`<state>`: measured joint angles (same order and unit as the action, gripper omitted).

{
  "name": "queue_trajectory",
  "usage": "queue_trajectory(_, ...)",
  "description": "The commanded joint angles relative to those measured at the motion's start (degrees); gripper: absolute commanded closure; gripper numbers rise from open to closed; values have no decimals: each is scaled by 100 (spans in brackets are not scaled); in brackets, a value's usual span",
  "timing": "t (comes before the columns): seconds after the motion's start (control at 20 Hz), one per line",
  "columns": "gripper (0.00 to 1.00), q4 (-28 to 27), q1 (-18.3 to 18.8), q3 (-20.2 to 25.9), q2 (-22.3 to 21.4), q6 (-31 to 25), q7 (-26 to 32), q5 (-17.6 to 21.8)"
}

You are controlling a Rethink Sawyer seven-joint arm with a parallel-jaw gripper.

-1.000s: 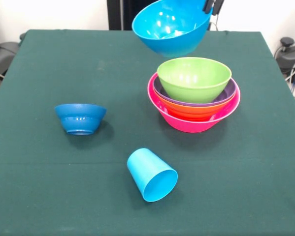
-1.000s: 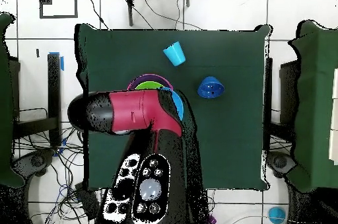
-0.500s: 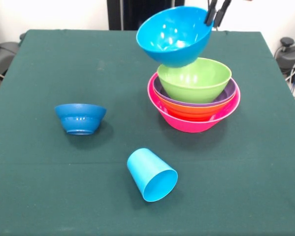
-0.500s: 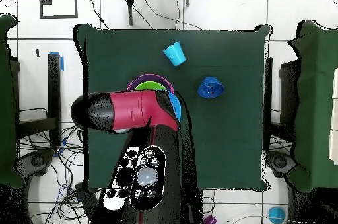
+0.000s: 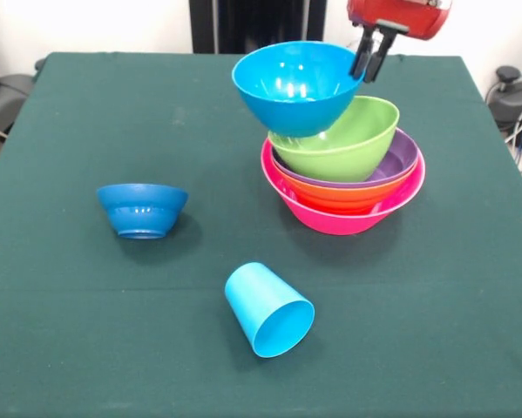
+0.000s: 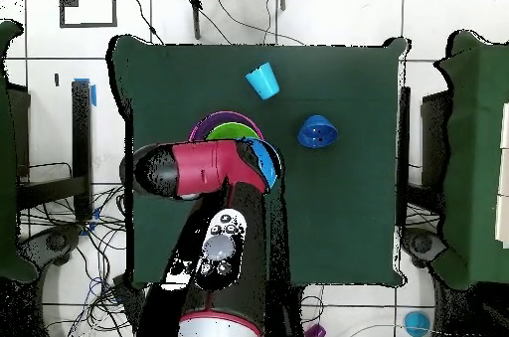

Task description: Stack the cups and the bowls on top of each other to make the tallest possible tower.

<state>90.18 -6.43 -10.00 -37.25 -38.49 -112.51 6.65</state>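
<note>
A robotics laboratory: a square tabletop (image 6: 338, 224) draped in dark green cloth stands on a pale tiled floor (image 6: 328, 10) marked with black tape (image 6: 87, 5), while loose cables (image 6: 70, 239) trail around its legs. A red and black robot arm (image 6: 204, 169) on a pedestal reaches over the cloth, and black equipment with blue wiring (image 5: 515, 100) sits at the room's edge beside a plain white wall (image 5: 95, 24).

A dark green cloth is covering the surface (image 5: 86, 348). The tower (image 5: 343, 174) is showing pink, orange, purple and lime green bands, with a sky blue bowl (image 5: 297, 87) gleaming at its 12 o'clock. A dark blue bowl (image 5: 142, 209) and a sky blue cup (image 5: 267, 309) are lying plain, unpatterned.
</note>
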Motion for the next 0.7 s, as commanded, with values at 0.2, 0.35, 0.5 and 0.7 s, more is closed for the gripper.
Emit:
queue_trajectory(0.2, 100, 73, -273, 91, 221, 286, -1231, -172)
queue_trajectory(0.35, 100, 152, -286, 92, 217, 359, -1248, -201)
queue_trajectory(0.5, 100, 166, -228, 142, 175, 303, -1167, -247)
queue_trajectory(0.7, 100, 215, -232, 192, 34, 108, -1134, -356)
